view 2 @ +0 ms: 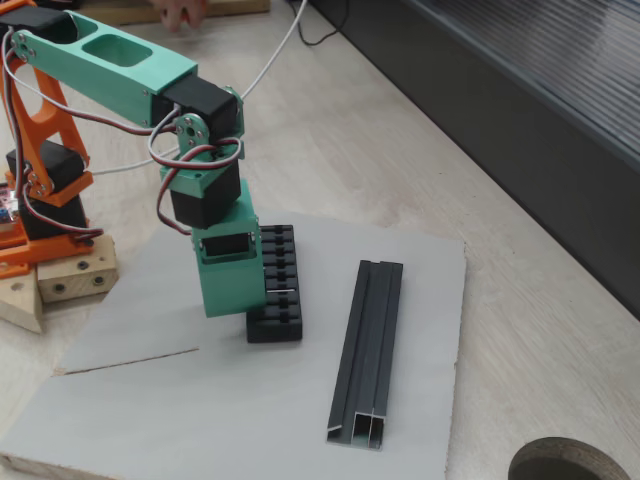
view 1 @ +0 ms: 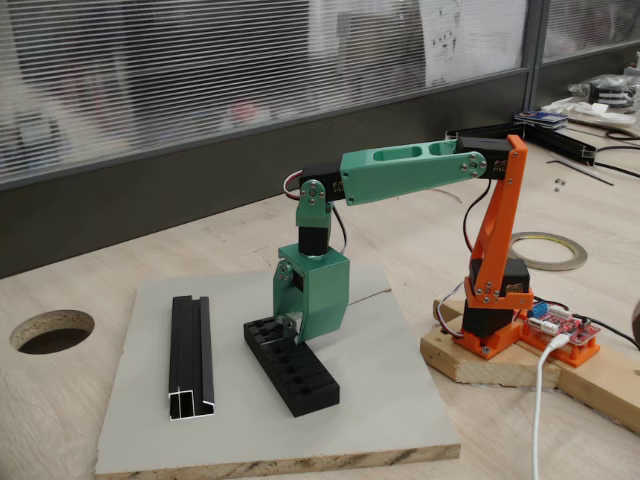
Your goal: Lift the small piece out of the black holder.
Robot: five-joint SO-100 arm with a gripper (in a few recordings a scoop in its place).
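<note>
Hovering green plastic pincer (view 1: 291,325) over matte, slotted black holder (view 1: 300,375), possibly touching.

A light wooden table (view 1: 90,290) carries everything. On it lies a flat grey board (view 1: 380,400) with a raw wood edge. Directly on the board rest the black holder (view 1: 292,372) and, well apart from it, a longer black rail (view 1: 190,356); in a fixed view the rail (view 2: 368,350) lies right of the holder (view 2: 276,283). A round hole (view 1: 51,330) is cut in the table near the board's corner. A wooden block (view 1: 470,360) under the arm's orange base sits on the table beside the board. A tape roll (view 1: 548,250) lies farther back.
</note>
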